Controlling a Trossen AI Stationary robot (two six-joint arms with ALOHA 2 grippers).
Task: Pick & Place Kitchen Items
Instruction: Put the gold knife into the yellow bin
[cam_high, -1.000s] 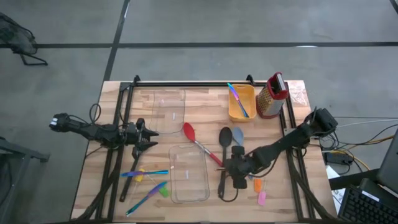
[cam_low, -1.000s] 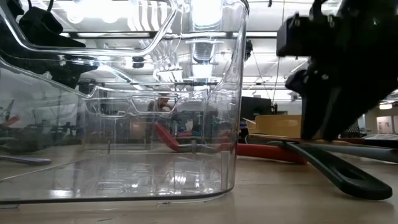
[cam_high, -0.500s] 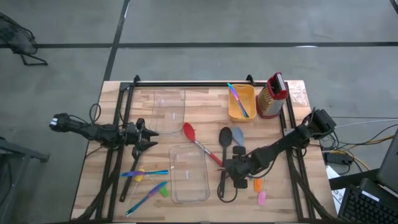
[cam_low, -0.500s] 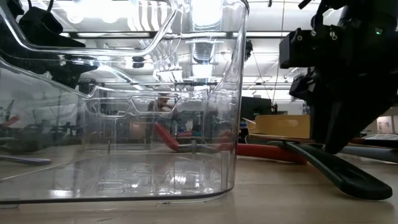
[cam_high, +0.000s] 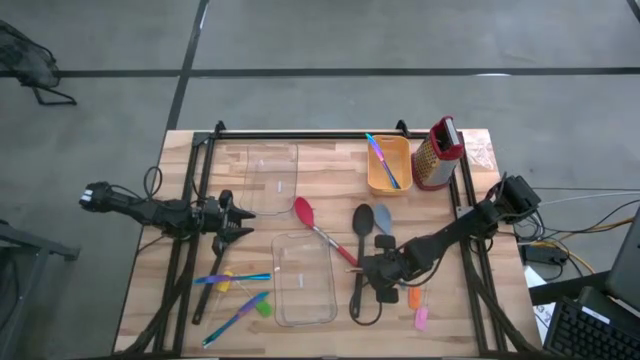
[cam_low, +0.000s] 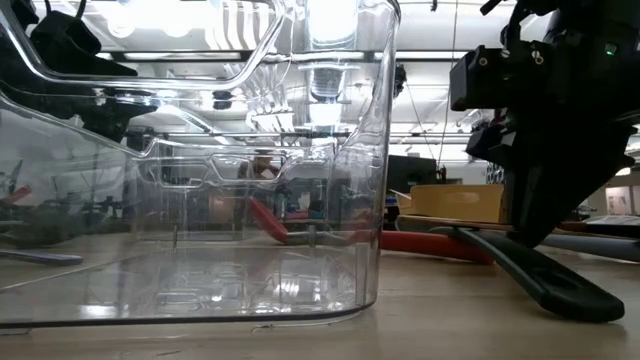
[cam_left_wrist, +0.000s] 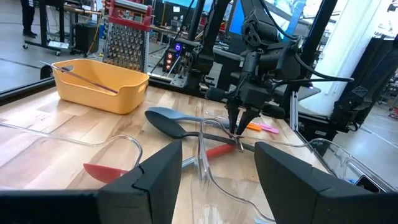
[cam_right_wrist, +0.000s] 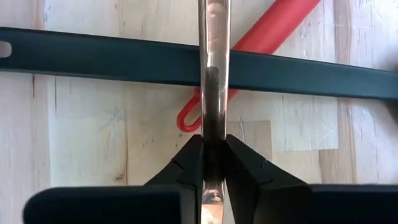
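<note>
My right gripper (cam_high: 375, 270) points down at the table's middle right, shut on a thin glossy shaft (cam_right_wrist: 211, 62). I cannot tell which utensil the shaft belongs to. Just past the fingertips the black spoon's handle (cam_right_wrist: 93, 56) crosses over the red spoon's looped handle end (cam_right_wrist: 193, 118). In the high view lie the red spoon (cam_high: 318, 232), the black spoon (cam_high: 362, 218) and the light-blue spoon (cam_high: 383, 214). Thin sticks (cam_high: 235, 278) and small chunks (cam_high: 265, 308) lie near left. My left gripper (cam_left_wrist: 217, 149) waits open at the table's left. My right gripper pinches the thin glossy shaft (cam_right_wrist: 211, 121) between its two fingers (cam_right_wrist: 189, 155), coming from above and pointing down. The shaft runs on past the fingertips, across the black spoon's handle. The fingers hide where the shaft rests.
Two clear containers (cam_high: 272, 172) (cam_high: 304, 282) lie between the arms; the nearer one fills the low view (cam_low: 200, 200). A yellow bin (cam_high: 388, 165) with sticks and a red-topped grater (cam_high: 436, 155) stand at the far right. Orange (cam_high: 414, 296) and pink (cam_high: 421, 319) chunks lie near my right gripper.
My right gripper has come down a little toward the black spoon's handle. The utensils on the table lie as before.
</note>
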